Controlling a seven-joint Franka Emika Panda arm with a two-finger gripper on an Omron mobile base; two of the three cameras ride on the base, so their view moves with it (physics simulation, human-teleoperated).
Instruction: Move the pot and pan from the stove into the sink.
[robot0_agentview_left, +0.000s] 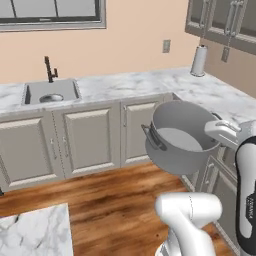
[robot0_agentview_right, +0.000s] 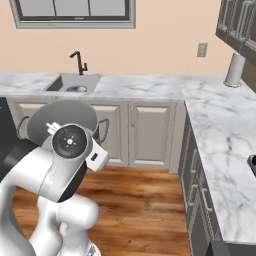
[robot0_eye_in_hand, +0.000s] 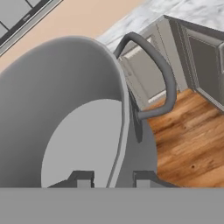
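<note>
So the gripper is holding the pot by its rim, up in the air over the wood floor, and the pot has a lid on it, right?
Not quite: the pot has no lid. The left base view looks straight into its open, empty interior. The rest holds: the gripper grips its rim, in the air above the wood floor.

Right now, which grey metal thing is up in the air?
The pot, tipped over the wooden floor with the fingers pinching its rim. The sink sits sunk in the marble counter.
</note>
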